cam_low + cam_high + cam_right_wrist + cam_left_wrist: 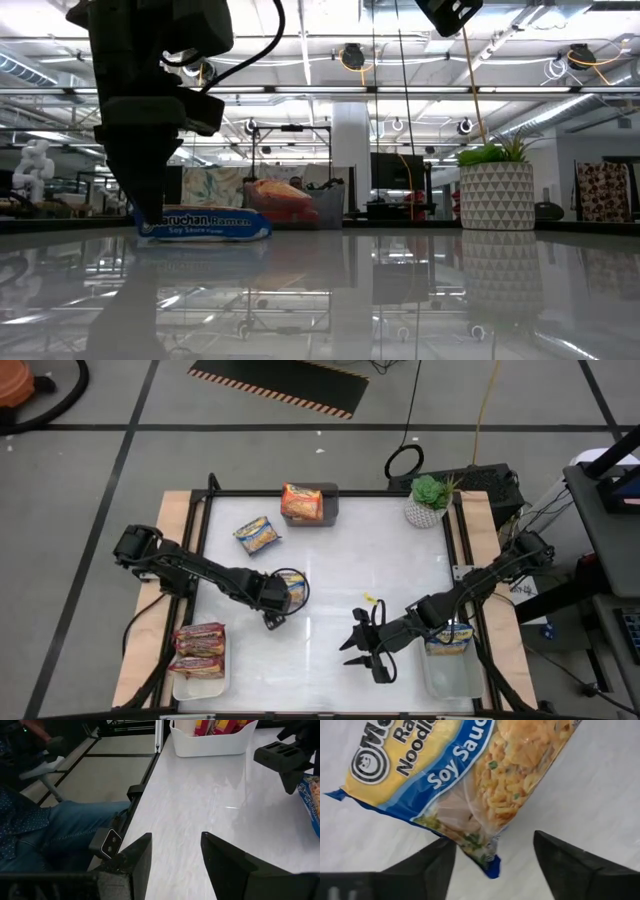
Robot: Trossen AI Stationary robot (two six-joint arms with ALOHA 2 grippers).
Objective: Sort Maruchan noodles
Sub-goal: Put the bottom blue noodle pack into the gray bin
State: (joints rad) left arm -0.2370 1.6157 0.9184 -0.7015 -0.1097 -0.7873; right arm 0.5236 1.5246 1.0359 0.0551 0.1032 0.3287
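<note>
A blue-and-yellow Maruchan noodles packet lies flat on the white table, left of centre. My left gripper points down at it, open, with its fingers on either side of the packet's near corner; the low view shows it standing over the packet's end. A second blue-and-yellow packet lies farther back. An orange packet rests on the grey bin. My right gripper hangs open above the table's near middle, holding nothing. My left gripper comes at the packet's corner from above, one finger close against the packet's edge and the other well apart from it. Whether the near finger touches the wrapper, I cannot tell. The packet lies flat on the table.
A white tray at the near left holds red packets. Another white tray at the near right holds a blue-and-yellow packet. A potted plant stands at the far right. A person's legs show beside the table.
</note>
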